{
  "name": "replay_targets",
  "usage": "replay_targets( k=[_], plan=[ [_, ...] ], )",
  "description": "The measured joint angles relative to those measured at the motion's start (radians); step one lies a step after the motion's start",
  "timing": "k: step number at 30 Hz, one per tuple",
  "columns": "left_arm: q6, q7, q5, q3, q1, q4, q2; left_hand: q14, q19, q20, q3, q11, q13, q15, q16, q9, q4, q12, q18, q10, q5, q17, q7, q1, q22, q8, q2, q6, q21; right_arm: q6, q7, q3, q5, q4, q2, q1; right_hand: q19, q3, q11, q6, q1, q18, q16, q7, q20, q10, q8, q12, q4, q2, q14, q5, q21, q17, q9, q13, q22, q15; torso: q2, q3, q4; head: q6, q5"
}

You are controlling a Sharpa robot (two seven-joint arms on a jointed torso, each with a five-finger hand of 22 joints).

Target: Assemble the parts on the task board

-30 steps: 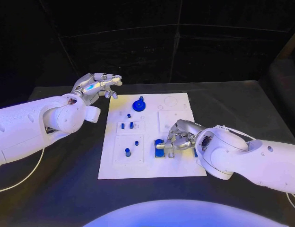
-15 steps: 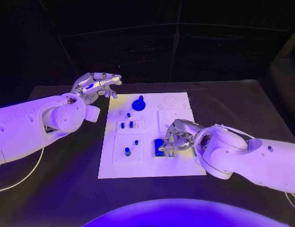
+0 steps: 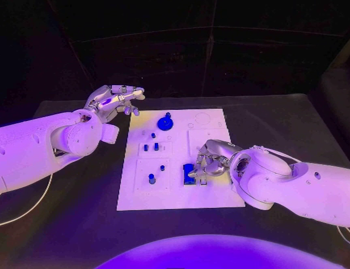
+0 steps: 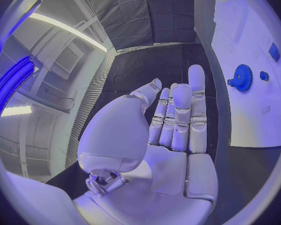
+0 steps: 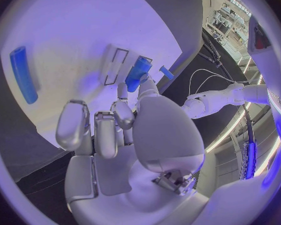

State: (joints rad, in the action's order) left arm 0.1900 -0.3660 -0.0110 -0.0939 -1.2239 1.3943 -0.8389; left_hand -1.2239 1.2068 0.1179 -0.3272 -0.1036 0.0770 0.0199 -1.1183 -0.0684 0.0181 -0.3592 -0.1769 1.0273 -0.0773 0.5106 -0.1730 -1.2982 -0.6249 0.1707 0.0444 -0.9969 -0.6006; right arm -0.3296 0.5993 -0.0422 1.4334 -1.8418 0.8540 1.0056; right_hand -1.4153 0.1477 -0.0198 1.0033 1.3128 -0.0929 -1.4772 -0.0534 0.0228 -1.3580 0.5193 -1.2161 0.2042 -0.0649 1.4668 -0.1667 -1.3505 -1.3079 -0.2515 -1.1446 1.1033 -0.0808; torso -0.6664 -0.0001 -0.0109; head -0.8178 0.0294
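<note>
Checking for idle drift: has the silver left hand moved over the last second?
No. The silver left hand hovers beyond the far left corner of the white task board, fingers apart, placed as before against that corner and the blue gear.

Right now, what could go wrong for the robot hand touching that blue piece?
The silver right hand rests its thumb tip on the blue block-shaped part beside a rectangular slot in the white task board. It could tilt and jam, or slip away. The small blue peg close by might get knocked.

a white task board (image 3: 175,196) on a black table (image 3: 304,123) carries a blue gear (image 3: 165,124) and small blue parts (image 3: 151,179), flanked by silver hands on white arms (image 3: 30,151).
</note>
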Motion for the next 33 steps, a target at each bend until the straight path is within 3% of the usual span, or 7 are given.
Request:
replay_targets(
  k=[8,15,20,27,33],
  plan=[
    [0.000,0.000,0.000,0.000,0.000,0.000,0.000,0.000,0.000,0.000,0.000,0.000,0.000,0.000,0.000,0.000,0.000,0.000,0.000,0.000,0.000,0.000,0.000,0.000,0.000,0.000,0.000,0.000,0.000,-0.020,-0.024,0.000,0.000,-0.026,0.041,0.000,0.000,0.010,0.000,-0.006,-0.008,0.000,0.000,-0.006,0.000,0.000,-0.001,0.000,-0.001,0.008,0.000,-0.016,0.000,0.000,0.000,-0.001,-0.001,0.000,0.001,0.0010,0.0020,0.001,-0.001],
    [0.000,0.001,0.000,0.000,0.000,0.000,-0.001,0.000,0.000,0.000,0.000,0.000,0.000,0.000,0.000,0.000,0.000,0.000,0.000,0.000,0.000,0.000,0.000,0.000,0.000,0.000,0.000,0.000,0.000,-0.055,-0.076,0.001,-0.042,-0.070,0.131,0.002,0.000,0.019,0.008,-0.035,0.001,0.000,0.000,-0.019,0.000,0.001,-0.036,0.005,-0.011,0.025,0.000,-0.045,0.000,0.000,0.014,0.006,-0.004,0.000,0.002,0.0009,0.0028,0.003,0.006],
    [0.000,0.001,0.000,0.000,0.000,0.000,-0.001,0.000,0.000,0.000,0.000,0.000,0.000,0.000,0.000,0.000,0.000,0.000,0.000,0.000,0.000,0.000,0.000,0.000,0.000,0.000,0.000,0.000,0.000,-0.065,-0.102,0.001,-0.074,-0.090,0.226,0.010,0.004,0.026,0.013,-0.046,0.018,0.000,0.000,-0.029,0.004,0.006,-0.067,0.014,-0.017,0.042,-0.002,-0.069,0.000,0.000,0.027,0.012,-0.004,0.003,0.002,-0.0001,0.0031,0.007,0.016],
    [0.000,0.002,0.000,0.000,0.000,0.002,-0.001,0.000,0.000,0.000,0.000,0.000,0.000,0.000,0.000,0.000,0.000,0.000,0.000,0.000,0.000,0.000,0.000,0.000,0.000,0.000,0.000,0.000,0.000,-0.054,-0.105,0.001,-0.082,-0.092,0.297,0.012,0.000,0.029,0.016,-0.046,0.022,0.000,0.000,-0.029,0.008,0.002,-0.078,0.017,-0.020,0.054,0.000,-0.078,-0.001,0.000,0.035,0.012,0.003,0.008,0.001,-0.0010,0.0081,0.012,0.026],
    [0.001,0.002,0.000,0.000,0.000,0.002,0.000,0.000,0.000,0.000,0.000,0.000,0.000,0.000,0.000,0.000,0.000,0.000,0.000,0.000,0.000,0.000,0.000,0.000,0.000,0.000,0.000,0.000,0.000,-0.017,-0.090,0.000,-0.059,-0.078,0.310,0.012,0.000,0.038,0.016,-0.035,0.020,0.000,0.000,-0.028,0.008,0.002,-0.086,0.017,-0.022,0.056,0.000,-0.078,-0.005,0.000,0.039,0.010,0.007,0.008,0.001,-0.0004,0.0128,0.013,0.035]
  ],
)
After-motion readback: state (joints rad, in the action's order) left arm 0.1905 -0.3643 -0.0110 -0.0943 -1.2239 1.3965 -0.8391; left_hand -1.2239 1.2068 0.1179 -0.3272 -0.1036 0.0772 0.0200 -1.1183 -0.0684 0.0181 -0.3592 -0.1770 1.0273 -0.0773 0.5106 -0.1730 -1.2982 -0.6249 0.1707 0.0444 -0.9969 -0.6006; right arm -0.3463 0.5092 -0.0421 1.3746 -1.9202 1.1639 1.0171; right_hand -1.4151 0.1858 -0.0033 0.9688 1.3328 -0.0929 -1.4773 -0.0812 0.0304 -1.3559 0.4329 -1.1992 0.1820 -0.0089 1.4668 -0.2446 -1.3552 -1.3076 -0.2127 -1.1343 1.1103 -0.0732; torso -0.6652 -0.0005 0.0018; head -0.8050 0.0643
